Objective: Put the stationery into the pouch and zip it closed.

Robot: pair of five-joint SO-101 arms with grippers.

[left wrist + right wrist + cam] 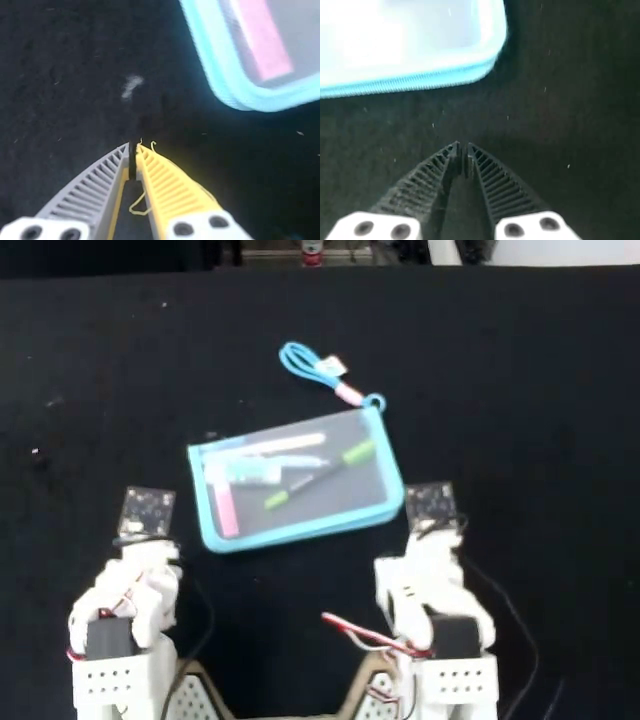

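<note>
One pouch (300, 528) — one blue cord (312, 370)

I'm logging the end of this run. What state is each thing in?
Pouch: lying flat, looks zipped shut.
Stationery: inside the pouch.
Strap: lying loose at the pouch's corner.
Left gripper: shut, empty.
Right gripper: shut, empty.

Soft light is coming from above, leaving the black table (520, 390) dim and matte. Glare is washing the pouch (395, 35) nearly white in the right wrist view (a milder sheen is lying on it in the high view), while the white arms (435, 590) are standing out brightly.
</note>
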